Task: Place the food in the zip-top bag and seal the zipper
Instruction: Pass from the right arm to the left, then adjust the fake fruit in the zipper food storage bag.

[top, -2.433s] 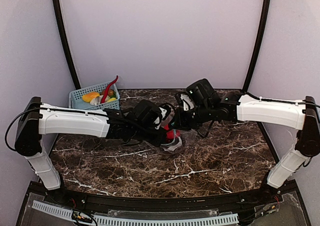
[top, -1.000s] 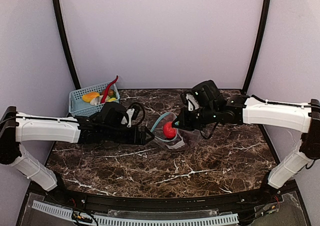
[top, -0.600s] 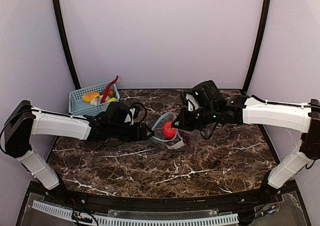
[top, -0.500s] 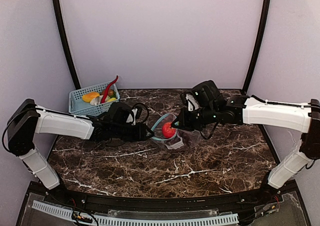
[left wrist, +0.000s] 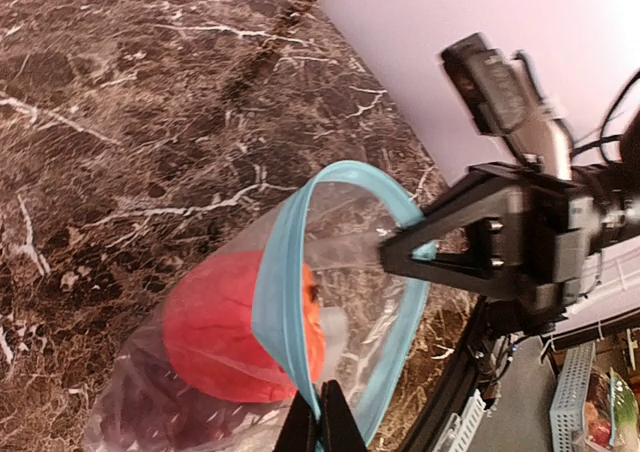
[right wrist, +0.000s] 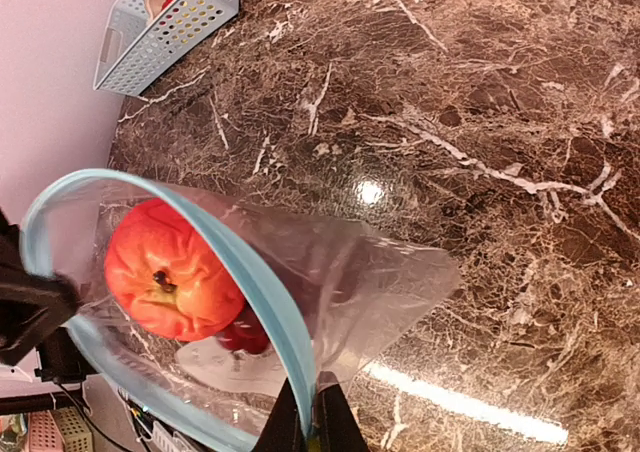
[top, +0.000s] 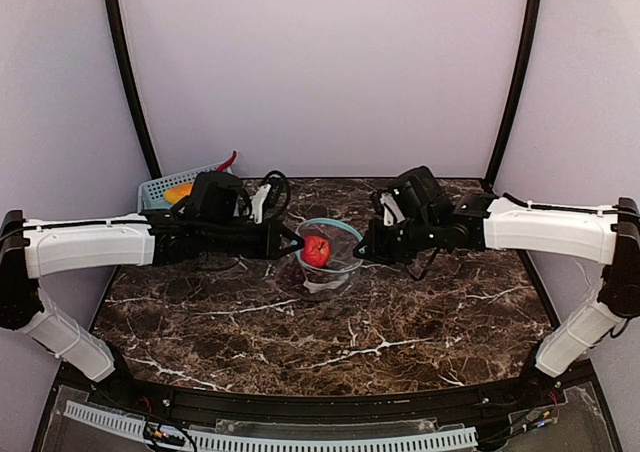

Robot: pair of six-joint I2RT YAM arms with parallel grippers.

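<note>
The zip-top bag (top: 325, 267) hung between my two pincers over the middle of the marble table (top: 420, 322), mouth up and pulled into a rounded loop. My left pincer (top: 297, 242) was clamped on the zipper (top: 331, 223) at the left end of that loop. In my left wrist view its fingertips were pressed together with the teal strip pinched between them. My right pincer (top: 362, 252) was closed on the same strip at the opposite end, and its wrist view showed the fingertips squeezed on the edge in the same way.

Inside the bag sat the red round fruit (right wrist: 170, 270), just below the open mouth and resting against the clear plastic, stem end towards my right wrist camera. Under it lay a darker piece (right wrist: 246, 333), too hidden for me to name. The bag's lower end drooped to the table, though I could not tell whether it touched.

The blue mesh basket (top: 158, 196) stood at the far left corner, well apart from the bag and partly behind my left arm, with yellow and red pieces showing in it.
</note>
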